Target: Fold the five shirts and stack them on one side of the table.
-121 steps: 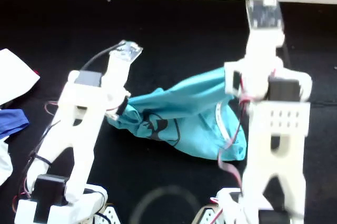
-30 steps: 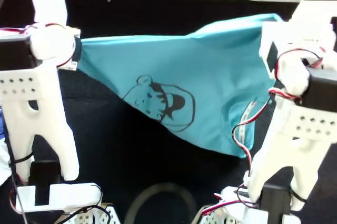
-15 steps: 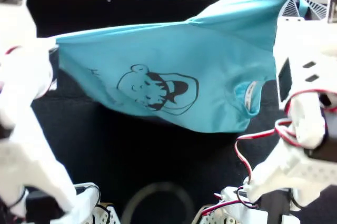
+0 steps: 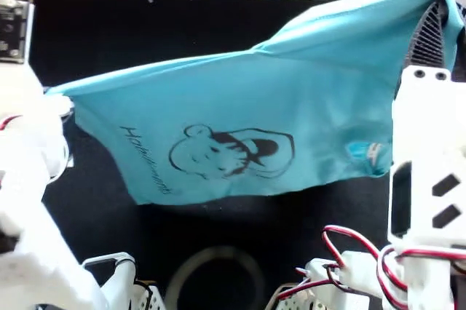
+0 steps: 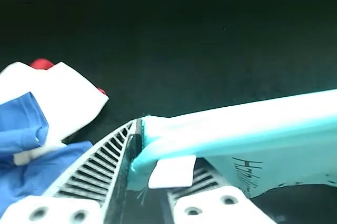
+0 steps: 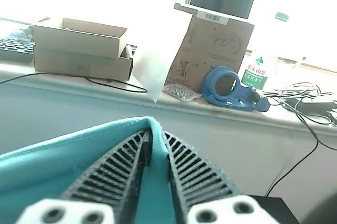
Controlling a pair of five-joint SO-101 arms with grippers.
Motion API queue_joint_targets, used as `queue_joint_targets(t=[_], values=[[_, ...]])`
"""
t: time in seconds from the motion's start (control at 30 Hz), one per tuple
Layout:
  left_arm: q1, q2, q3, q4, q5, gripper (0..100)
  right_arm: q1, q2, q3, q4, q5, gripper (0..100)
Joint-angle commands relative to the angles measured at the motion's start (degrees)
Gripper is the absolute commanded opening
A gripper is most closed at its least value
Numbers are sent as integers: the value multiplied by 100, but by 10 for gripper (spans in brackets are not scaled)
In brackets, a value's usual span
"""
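A teal shirt (image 4: 240, 121) with a dark cartoon print hangs stretched in the air between both arms, above the black table (image 4: 182, 19). My left gripper (image 5: 141, 129) is shut on the teal shirt (image 5: 253, 124) at one corner, at the left in the high view. At the upper right of the high view, my right gripper (image 6: 152, 135) is shut on the opposite corner of the teal shirt (image 6: 63, 182), raised high. Blue and white shirts (image 5: 47, 113) lie crumpled on the table beyond the left gripper.
A grey ring mark (image 4: 215, 277) lies on the table near the arm bases. Behind the table, a ledge carries cardboard boxes (image 6: 79, 45), a blue tape dispenser (image 6: 231, 90) and cables.
Both arms have lifted the teal shirt off the table and pulled it wide apart. Over the last second it rose higher and spread flatter, showing its print.
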Motion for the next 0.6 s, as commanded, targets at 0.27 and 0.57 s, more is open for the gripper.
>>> queue_joint_targets(t=[0.27, 0.57], values=[[-92, -1341, 215, -44, -62, 8, 101, -760, -409, 4, 62, 5], [-92, -2062, 215, -44, -62, 8, 101, -1314, -400, -31, 62, 5]])
